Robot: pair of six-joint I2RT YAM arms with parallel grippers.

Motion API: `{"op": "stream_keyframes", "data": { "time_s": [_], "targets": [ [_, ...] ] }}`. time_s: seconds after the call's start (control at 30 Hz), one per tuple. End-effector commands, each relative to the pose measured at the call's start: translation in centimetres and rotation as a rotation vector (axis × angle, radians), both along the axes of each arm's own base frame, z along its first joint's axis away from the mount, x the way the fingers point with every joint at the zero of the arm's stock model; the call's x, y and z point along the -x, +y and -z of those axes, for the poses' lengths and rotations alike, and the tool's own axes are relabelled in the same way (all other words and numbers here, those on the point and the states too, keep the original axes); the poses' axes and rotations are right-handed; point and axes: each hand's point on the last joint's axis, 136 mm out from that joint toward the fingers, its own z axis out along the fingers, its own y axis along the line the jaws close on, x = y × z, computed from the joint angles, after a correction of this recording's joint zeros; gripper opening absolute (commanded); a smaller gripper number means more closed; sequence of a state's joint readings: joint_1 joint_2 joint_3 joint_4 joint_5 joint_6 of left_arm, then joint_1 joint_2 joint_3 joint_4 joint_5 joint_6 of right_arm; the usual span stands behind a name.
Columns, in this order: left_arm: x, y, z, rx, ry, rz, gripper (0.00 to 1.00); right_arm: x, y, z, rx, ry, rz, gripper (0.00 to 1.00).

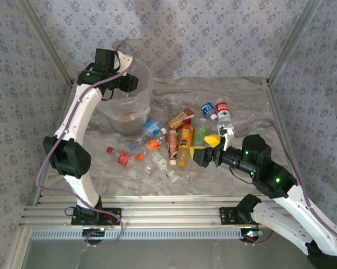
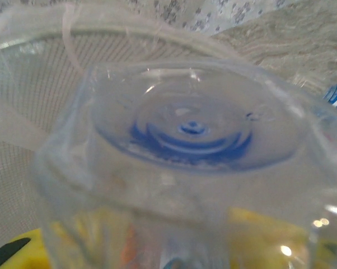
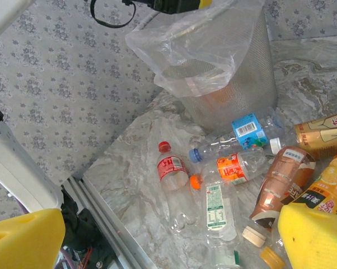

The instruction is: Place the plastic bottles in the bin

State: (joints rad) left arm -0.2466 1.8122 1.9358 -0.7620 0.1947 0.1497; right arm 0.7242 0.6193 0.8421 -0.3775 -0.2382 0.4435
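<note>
Left pincer, arm arched above the table's far-left round translucent grey bin, pinches a clear plastic bottle; right pincer gapes.

Marbled grey table: the bin stands far left, and bottles lie scattered across the middle.

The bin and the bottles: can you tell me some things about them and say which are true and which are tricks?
1. The left gripper is above the bin. True.
2. It is shut on a clear bottle. True.
3. The right gripper squeezes an orange bottle. False: it is open and holds nothing.
4. Every bottle is in the bin. False: many lie on the table, such as a red-labelled bottle.
</note>
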Motion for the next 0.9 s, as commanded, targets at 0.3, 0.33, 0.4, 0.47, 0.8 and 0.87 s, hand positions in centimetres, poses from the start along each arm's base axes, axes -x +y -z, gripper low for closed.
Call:
{"op": "stream_keyframes", "data": {
  "time_s": [0.3,0.33,0.4,0.47,0.8,0.87],
  "targets": [
    [-1.1,0.2,6.6,-0.041,0.095,0.047,0.5,0.1,-0.7,-0.4,-0.001,-0.013,0.023,1.0],
    [-1.2,0.2,7.0,-0.045,0.103,0.043,0.5,0.2,-0.7,-0.3,-0.001,-0.013,0.023,1.0],
    [-1.4,0.4,7.8,-0.056,0.119,0.033,0.5,0.2,-0.8,-0.3,-0.001,-0.014,0.025,1.0],
    [-1.5,0.6,8.4,-0.065,0.132,0.026,0.51,0.2,-0.9,-0.4,-0.001,-0.014,0.027,1.0],
    [-1.5,1.3,10.7,-0.109,0.175,0.004,0.59,0.1,-0.9,-0.3,0.003,-0.019,0.031,1.0],
    [-1.5,1.4,10.8,-0.114,0.176,-0.003,0.62,0.0,-0.8,-0.4,0.005,-0.019,0.031,1.0]
  ]
}}
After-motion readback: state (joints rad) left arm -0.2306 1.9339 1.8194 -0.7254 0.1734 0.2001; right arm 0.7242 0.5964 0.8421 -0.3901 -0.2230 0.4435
